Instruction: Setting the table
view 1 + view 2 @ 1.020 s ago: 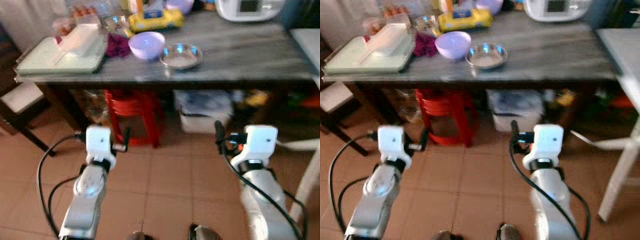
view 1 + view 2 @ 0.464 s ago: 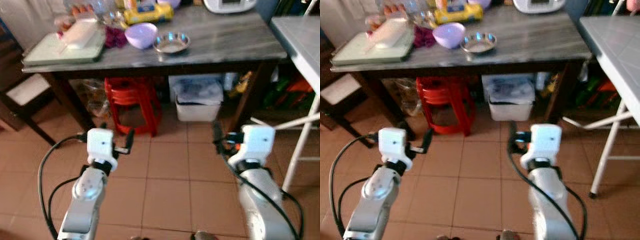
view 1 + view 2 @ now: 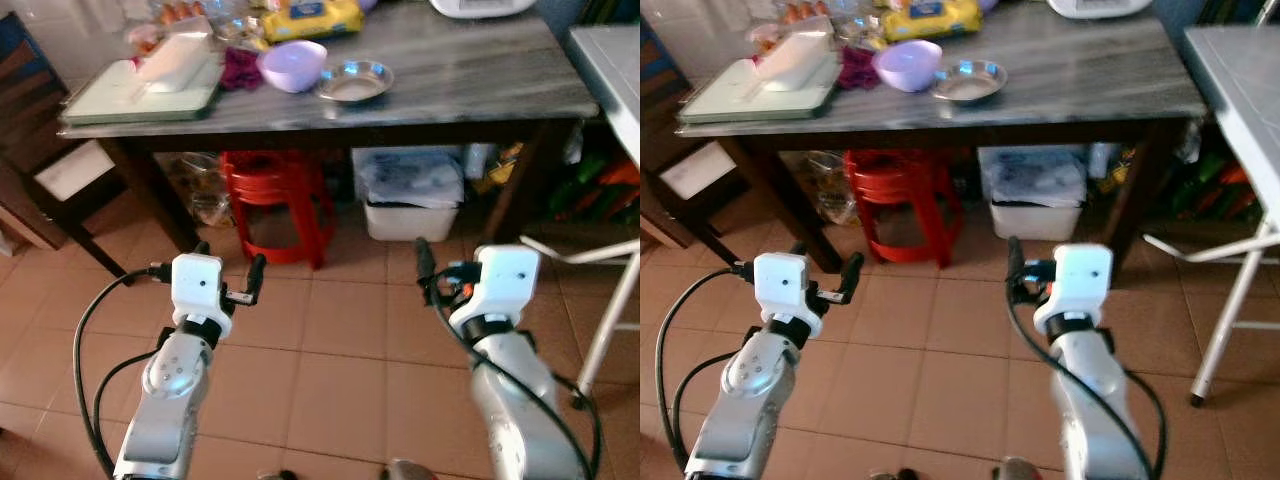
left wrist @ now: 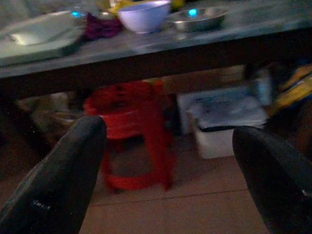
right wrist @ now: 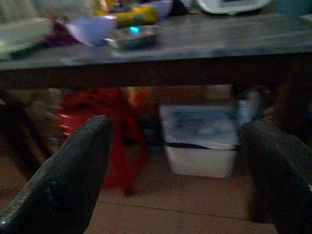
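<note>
The camera view has shifted since a second ago: the surface point(image 3: 470, 75) now sits farther up the head views, showing more tiled floor, which suggests the robot has stepped back or straightened. The bowl point(image 3: 292, 64) and metal dish point(image 3: 353, 80) rest side by side near the front edge, beside the tray point(image 3: 140, 92). The left claw point(image 3: 227, 272) and right claw point(image 3: 432, 272) hang wide and empty, well short of the surface. No item has yet been picked up.
</note>
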### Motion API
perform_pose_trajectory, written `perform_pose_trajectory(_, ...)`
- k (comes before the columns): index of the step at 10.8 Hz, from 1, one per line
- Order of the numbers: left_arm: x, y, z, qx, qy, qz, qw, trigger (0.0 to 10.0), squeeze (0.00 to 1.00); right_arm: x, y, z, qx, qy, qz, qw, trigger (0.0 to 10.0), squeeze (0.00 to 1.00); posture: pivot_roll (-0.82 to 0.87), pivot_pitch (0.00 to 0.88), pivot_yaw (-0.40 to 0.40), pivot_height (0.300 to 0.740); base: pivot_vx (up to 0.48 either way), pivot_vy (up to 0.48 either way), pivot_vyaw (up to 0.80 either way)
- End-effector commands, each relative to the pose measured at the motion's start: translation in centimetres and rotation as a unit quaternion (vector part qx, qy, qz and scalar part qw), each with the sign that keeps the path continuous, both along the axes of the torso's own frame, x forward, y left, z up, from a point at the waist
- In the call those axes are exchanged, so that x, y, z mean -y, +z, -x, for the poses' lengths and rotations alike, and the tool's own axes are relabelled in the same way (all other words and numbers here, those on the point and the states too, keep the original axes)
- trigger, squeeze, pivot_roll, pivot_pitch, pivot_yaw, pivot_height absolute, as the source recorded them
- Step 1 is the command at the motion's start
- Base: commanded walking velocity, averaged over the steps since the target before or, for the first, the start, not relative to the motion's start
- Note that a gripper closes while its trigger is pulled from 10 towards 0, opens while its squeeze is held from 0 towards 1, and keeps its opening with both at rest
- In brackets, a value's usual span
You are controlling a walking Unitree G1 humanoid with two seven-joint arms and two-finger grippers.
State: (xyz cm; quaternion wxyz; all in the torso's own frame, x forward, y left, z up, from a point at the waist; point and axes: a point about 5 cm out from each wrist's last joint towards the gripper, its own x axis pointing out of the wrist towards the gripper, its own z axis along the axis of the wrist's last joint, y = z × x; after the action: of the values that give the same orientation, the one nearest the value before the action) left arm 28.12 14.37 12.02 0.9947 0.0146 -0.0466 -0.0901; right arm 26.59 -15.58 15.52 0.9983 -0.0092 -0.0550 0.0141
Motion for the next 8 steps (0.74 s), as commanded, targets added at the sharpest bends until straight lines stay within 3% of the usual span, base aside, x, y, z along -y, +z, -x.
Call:
perform_pose_trajectory(1, -0.50, 0.02, 0.02, -0.005, 0.005, -0.002, 1.000, 10.0, 0.00, -0.26, 0.07, 0.03, 0.003, 0.001, -0.008, 1.000, 10.0, 0.00, -0.15, 0.162, 0.130, 0.740, 0.000, -0.480, 0.00)
perform_pose_trajectory(8, -0.19, 0.51, -0.32, -0.002, 0.001, 0.006, 1.000, 10.0, 0.00, -0.05, 0.12, -0.15, 0.004, -0.006, -0.003, 1.000, 10.0, 0.00, -0.16, 0.165, 0.132, 0.740, 0.000, -0.478, -0.06)
